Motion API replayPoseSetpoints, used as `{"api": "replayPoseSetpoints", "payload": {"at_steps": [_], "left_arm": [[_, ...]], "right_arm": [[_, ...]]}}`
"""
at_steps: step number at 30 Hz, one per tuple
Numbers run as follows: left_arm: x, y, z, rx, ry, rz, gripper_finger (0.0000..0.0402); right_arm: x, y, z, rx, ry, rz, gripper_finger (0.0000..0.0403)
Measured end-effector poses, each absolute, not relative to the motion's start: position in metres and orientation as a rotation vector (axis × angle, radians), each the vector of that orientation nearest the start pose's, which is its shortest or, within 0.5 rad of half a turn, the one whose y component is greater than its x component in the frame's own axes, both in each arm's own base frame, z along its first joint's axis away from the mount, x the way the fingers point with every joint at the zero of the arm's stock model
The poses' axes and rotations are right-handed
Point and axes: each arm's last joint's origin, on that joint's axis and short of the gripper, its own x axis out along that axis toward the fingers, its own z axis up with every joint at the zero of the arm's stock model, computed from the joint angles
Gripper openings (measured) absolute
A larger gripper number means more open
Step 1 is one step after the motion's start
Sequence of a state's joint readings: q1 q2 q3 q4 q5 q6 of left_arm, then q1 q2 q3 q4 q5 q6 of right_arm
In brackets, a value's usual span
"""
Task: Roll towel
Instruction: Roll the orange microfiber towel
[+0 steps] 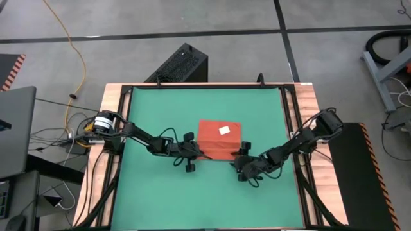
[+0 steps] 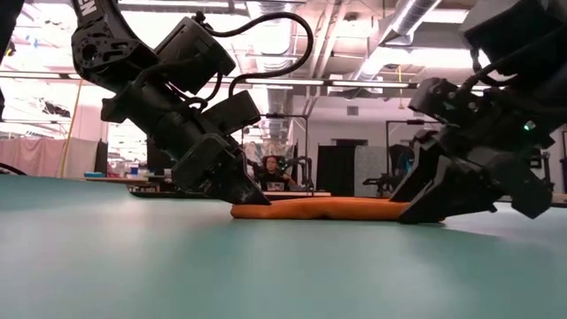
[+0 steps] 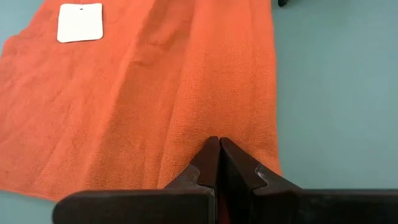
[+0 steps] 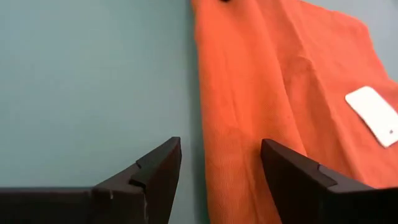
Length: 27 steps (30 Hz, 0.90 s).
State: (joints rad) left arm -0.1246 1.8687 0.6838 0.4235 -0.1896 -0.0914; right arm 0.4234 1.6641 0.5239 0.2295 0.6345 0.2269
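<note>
The orange-red towel [image 1: 217, 140] lies flat on the green mat [image 1: 160, 199] at the table's middle, its white tag [image 1: 225, 130] facing up. My left gripper [image 3: 219, 142] is low at the towel's near left corner, fingers shut. My right gripper [image 4: 221, 155] is open and low at the towel's near right corner [image 1: 241, 157]. One of its fingers stands over the cloth [image 4: 249, 124] and the other over the mat, with the towel's near edge between them. I cannot tell whether it touches the cloth. My left gripper has its shut fingertips on the towel's near left corner [image 3: 205, 127], a short way in from the near edge [image 3: 273, 124]. It comes slanting down from the table's left. Creases run away from the tips. The towel stays flat on the mat.
Wooden boards [image 1: 308, 128] frame the mat on both sides. A black box [image 1: 183, 64] stands on the floor beyond the far edge, and a laptop [image 1: 16, 128] and cables lie left of the table. A person [image 2: 266, 168] sits in the room behind.
</note>
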Motion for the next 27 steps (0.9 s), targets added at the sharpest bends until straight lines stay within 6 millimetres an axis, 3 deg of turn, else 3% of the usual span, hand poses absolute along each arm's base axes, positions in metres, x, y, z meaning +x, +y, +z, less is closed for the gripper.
{"api": "replayPoseSetpoints", "payload": {"at_steps": [8, 15, 18, 22, 27], "left_arm": [[0.313, -0.034, 0.085, 0.055, 0.757, 0.088, 0.0000], [0.313, -0.033, 0.085, 0.056, 0.749, 0.085, 0.0000], [0.313, -0.033, 0.085, 0.047, 0.745, 0.067, 0.0000], [0.314, -0.035, 0.090, 0.029, 0.720, 0.047, 0.0000], [0.313, -0.038, 0.111, 0.013, 0.667, -0.018, 0.0000]], "right_arm": [[0.217, 0.077, 0.078, -0.140, 0.773, -0.354, 0.0245], [0.215, 0.073, 0.076, -0.134, 0.752, -0.347, 0.0232], [0.216, 0.070, 0.075, -0.132, 0.758, -0.360, 0.0199], [0.216, 0.067, 0.075, -0.115, 0.757, -0.390, 0.0125], [0.215, 0.070, 0.075, -0.102, 0.750, -0.392, 0.0032]]}}
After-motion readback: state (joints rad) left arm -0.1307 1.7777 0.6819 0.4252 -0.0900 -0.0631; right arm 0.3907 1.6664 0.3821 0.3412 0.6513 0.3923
